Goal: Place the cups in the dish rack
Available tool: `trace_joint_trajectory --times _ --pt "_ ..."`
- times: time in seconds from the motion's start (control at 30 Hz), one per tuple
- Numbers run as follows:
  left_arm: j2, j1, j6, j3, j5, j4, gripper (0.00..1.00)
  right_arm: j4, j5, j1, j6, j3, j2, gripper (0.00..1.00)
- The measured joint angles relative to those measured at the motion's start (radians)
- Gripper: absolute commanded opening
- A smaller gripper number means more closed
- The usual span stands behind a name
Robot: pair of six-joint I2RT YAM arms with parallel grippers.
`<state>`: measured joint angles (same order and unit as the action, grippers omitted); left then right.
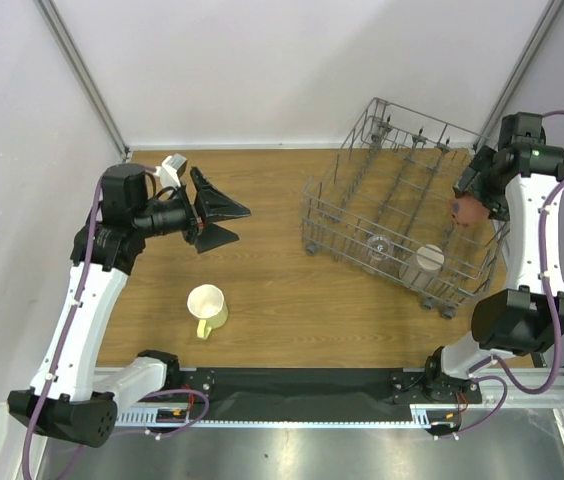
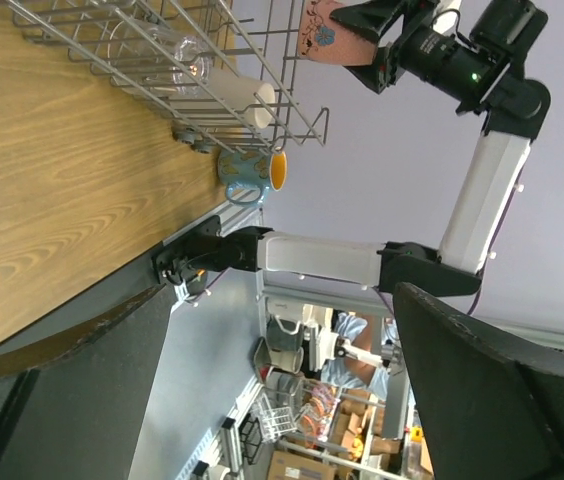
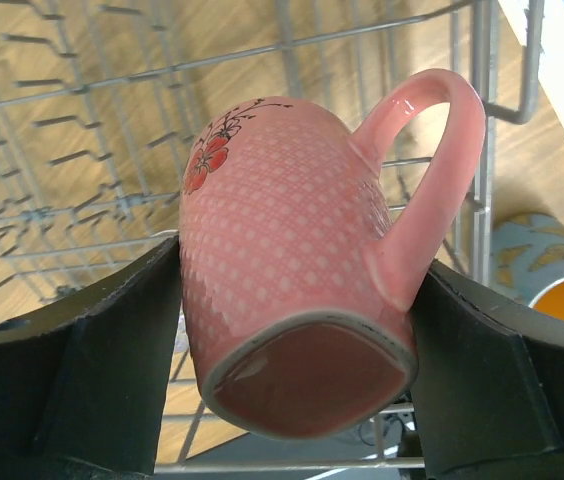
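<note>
My right gripper (image 1: 465,200) is shut on the salmon-pink mug (image 1: 468,210) and holds it above the right end of the grey wire dish rack (image 1: 362,205). In the right wrist view the mug (image 3: 292,230) sits base toward the camera between the fingers (image 3: 92,360), handle to the right, over the rack's wires (image 3: 482,100). A small clear glass (image 1: 379,245) and a beige cup (image 1: 429,258) sit in the rack. The pale yellow mug (image 1: 207,305) stands on the table at the front left. My left gripper (image 1: 218,215) is open and empty above the table, behind the yellow mug.
A blue mug with an orange inside (image 2: 254,172) stands on the table just outside the rack's near right corner; it also shows in the right wrist view (image 3: 552,275). The wooden table (image 1: 272,270) ends at a black strip by the arm bases.
</note>
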<state>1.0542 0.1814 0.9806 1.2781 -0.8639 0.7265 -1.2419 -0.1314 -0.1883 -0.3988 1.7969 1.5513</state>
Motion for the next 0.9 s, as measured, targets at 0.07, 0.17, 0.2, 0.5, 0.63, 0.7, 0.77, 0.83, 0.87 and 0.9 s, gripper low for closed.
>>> trace_joint_trajectory --times 0.07,0.17,0.2,0.5,0.63,0.7,0.77,0.83,0.87,0.9 --pt "0.001 -0.005 -0.014 0.000 -0.005 0.001 1.00 -0.003 -0.017 -0.008 0.008 0.000 0.010 0.00" --pt "0.014 -0.006 -0.035 0.010 -0.012 0.012 1.00 0.000 -0.038 -0.008 0.012 -0.005 0.039 0.00" --pt "0.020 -0.006 -0.040 0.015 -0.013 0.016 1.00 0.005 -0.042 -0.008 0.013 -0.013 0.048 0.00" --pt "0.038 -0.023 -0.066 0.027 -0.028 0.024 1.00 0.019 -0.066 -0.008 0.009 -0.068 0.109 0.00" --pt "0.038 -0.031 -0.066 0.027 -0.031 0.024 1.00 0.027 -0.067 -0.008 0.007 -0.106 0.109 0.00" --pt "0.038 -0.033 -0.066 0.027 -0.031 0.024 1.00 0.034 -0.068 -0.007 0.007 -0.126 0.109 0.00" --pt "0.038 -0.034 -0.066 0.027 -0.031 0.024 1.00 0.041 -0.071 -0.002 0.006 -0.144 0.109 0.00" --pt "0.038 -0.034 -0.065 0.027 -0.031 0.024 1.00 0.048 -0.077 0.004 0.006 -0.161 0.109 0.00" --pt "0.038 -0.034 -0.065 0.027 -0.031 0.024 1.00 0.052 -0.080 0.008 0.006 -0.169 0.109 0.00" --pt "0.038 -0.034 -0.065 0.027 -0.031 0.024 0.99 0.058 -0.083 0.012 0.004 -0.177 0.109 0.00"
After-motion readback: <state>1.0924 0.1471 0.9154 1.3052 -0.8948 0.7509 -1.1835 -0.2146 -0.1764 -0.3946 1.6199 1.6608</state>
